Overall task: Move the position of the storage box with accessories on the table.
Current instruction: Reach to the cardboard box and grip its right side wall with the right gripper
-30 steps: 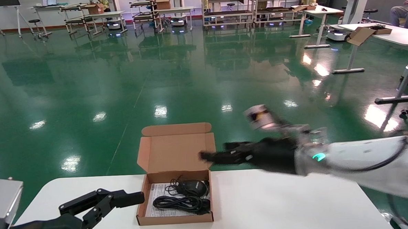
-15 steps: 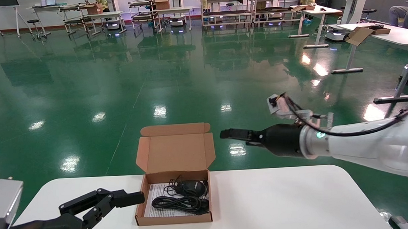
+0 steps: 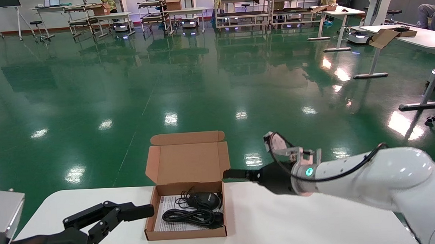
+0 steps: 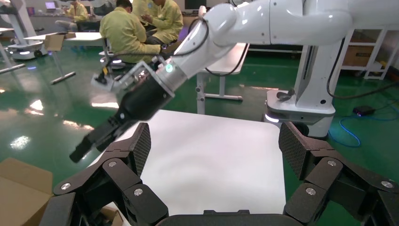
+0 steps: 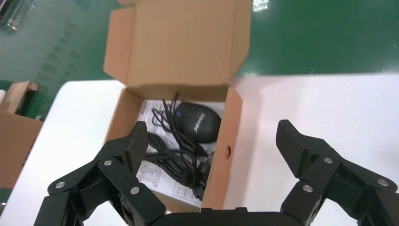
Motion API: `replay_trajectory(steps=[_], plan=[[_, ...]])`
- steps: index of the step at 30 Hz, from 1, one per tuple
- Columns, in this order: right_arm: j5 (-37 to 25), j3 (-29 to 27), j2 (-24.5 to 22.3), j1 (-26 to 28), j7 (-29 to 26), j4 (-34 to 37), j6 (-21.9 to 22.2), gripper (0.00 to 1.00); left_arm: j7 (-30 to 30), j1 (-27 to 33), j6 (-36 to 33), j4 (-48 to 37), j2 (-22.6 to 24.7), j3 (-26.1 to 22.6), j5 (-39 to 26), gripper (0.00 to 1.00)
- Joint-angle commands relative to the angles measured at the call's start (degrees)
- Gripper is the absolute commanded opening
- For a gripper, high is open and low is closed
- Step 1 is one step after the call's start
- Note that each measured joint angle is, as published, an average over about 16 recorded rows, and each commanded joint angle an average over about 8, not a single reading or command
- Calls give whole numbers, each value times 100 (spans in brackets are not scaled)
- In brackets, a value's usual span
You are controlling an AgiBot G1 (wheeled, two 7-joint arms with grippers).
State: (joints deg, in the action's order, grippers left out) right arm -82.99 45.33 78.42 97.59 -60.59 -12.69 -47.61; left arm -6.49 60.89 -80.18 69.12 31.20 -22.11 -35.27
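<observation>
The storage box (image 3: pixel 185 233), brown cardboard with its lid (image 3: pixel 188 163) standing upright, rests on the white table (image 3: pixel 302 213). Inside lie the accessories: a black mouse (image 3: pixel 202 200), coiled cables (image 3: pixel 190 215) and a printed sheet (image 3: pixel 166 214). My right gripper (image 3: pixel 231 174) reaches in from the right to the box's back right corner. In the right wrist view this gripper (image 5: pixel 212 136) is open, its fingers set either side of the box's right wall (image 5: pixel 221 155), with the mouse (image 5: pixel 197 119) just beyond. My left gripper (image 3: pixel 133 213) is held open high above the table's near left, holding nothing.
In the left wrist view the left gripper (image 4: pixel 215 141) frames bare table top (image 4: pixel 211 160), and the right arm's gripper (image 4: pixel 96 139) shows farther off. Green floor (image 3: pixel 186 83) lies beyond the table's far edge. Other desks stand far off at the right.
The right arm rose and drew back to the right, then dropped lower and came in to the box's back right corner. The box and the left arm have stayed put.
</observation>
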Motion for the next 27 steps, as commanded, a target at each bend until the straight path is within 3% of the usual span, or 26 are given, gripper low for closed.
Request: replay_trajectory(steps=[1,12,27], plan=[[-36,119,7,-132,-148,-173,111,100,0,0,0,0,0,0,0,100],[197,772,-1,-582,-676,-736,486,100,0,0,0,0,0,0,0,100],[741,1332,-6,-903,-752,-892,992,100,0,0,0,0,0,0,0,100]])
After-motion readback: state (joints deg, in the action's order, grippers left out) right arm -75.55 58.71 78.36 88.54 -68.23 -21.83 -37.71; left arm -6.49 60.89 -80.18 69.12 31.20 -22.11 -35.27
